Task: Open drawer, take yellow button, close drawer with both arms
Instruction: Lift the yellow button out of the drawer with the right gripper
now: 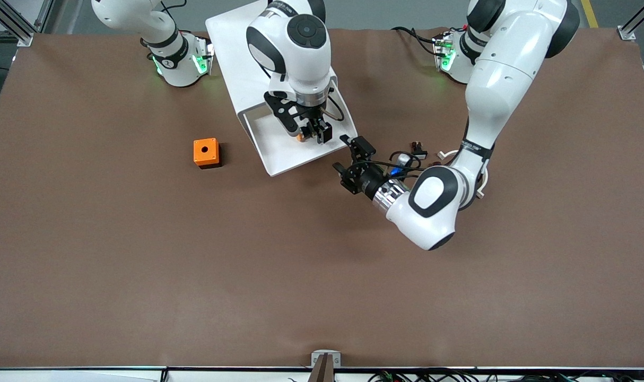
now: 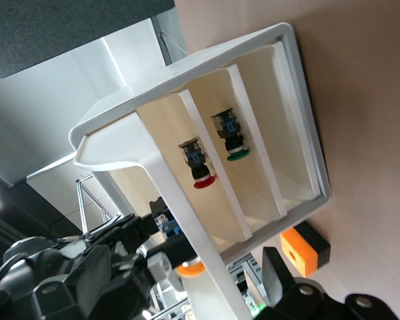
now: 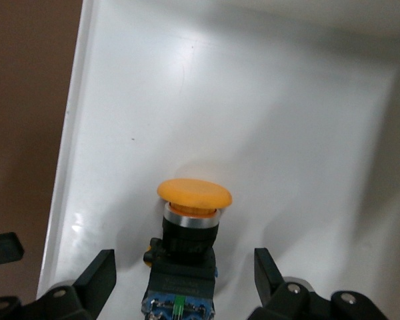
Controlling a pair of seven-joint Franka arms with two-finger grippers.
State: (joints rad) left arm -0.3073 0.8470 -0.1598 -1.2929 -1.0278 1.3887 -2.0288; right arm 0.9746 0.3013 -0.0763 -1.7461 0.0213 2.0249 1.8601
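Note:
The white drawer (image 1: 301, 165) stands pulled out of its cabinet (image 1: 237, 53). The button (image 1: 301, 137), with its orange cap, black body and blue rear end, lies on the drawer floor (image 3: 253, 120). My right gripper (image 1: 311, 135) is down in the drawer, open. In the right wrist view the button (image 3: 190, 230) lies between the fingers (image 3: 103, 272), untouched, within my right gripper (image 3: 185, 275). My left gripper (image 1: 346, 156) is open at the drawer's front corner toward the left arm's end. In the left wrist view the drawer's front rim (image 2: 153, 167) runs between its fingertips (image 2: 275, 270), and the orange cap (image 2: 190, 268) shows.
An orange cube with a round hole (image 1: 206, 152) sits on the brown table toward the right arm's end, also in the left wrist view (image 2: 305, 248). Other drawer compartments hold a red button (image 2: 199, 168) and a green button (image 2: 232, 141). Small parts and cables (image 1: 417, 147) lie by the left arm.

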